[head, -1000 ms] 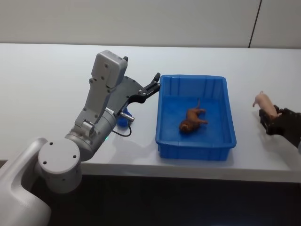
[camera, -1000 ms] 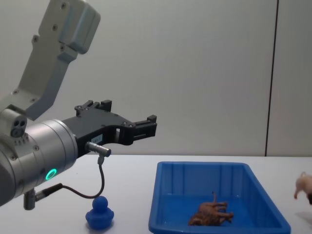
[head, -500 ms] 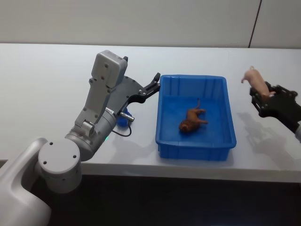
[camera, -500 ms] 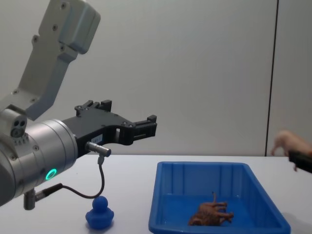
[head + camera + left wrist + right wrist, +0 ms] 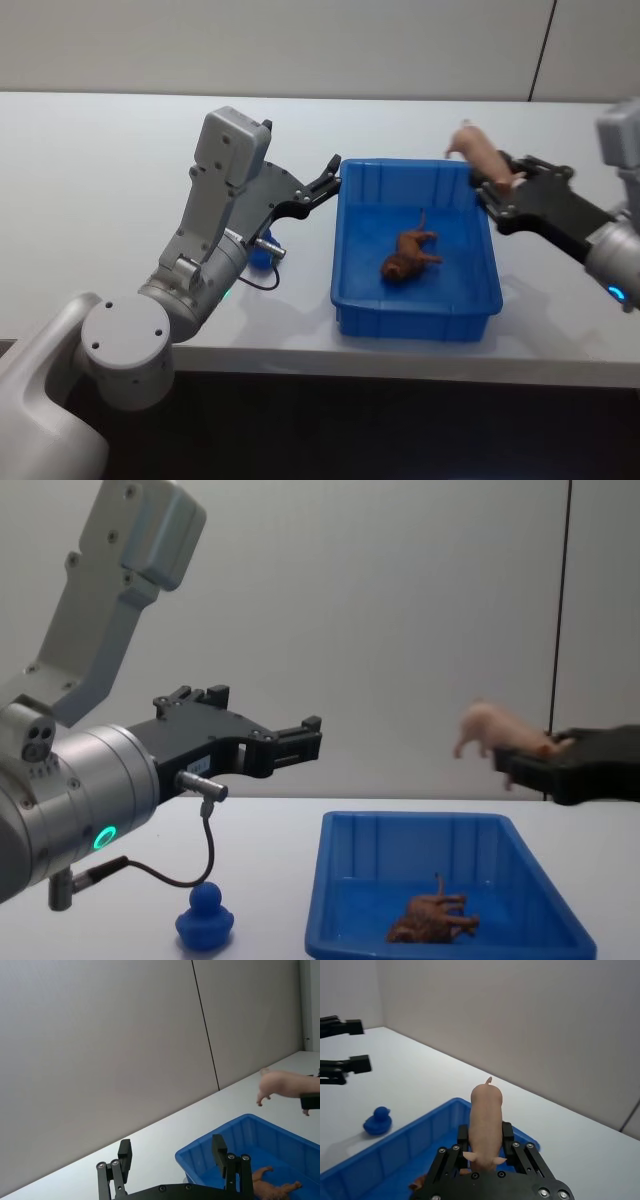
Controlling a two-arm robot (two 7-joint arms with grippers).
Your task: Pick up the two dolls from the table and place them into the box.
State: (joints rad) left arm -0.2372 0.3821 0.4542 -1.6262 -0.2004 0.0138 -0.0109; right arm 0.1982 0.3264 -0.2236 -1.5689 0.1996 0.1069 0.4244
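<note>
This looks like a robotics lab or test room: a plain white table (image 5: 100, 140) stands against bare grey wall panels (image 5: 400, 600) split by a thin dark seam (image 5: 563, 600), and a grey robot arm (image 5: 215, 215) with an exposed cable (image 5: 207, 845) reaches over it.

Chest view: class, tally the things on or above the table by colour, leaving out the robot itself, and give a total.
Blue: 2 (bin, duck toy)
Brown: 1 (lion figure, lying in the bin)
Pink: 1 (pig, gripped in the right end effector)
Total: 4
</note>
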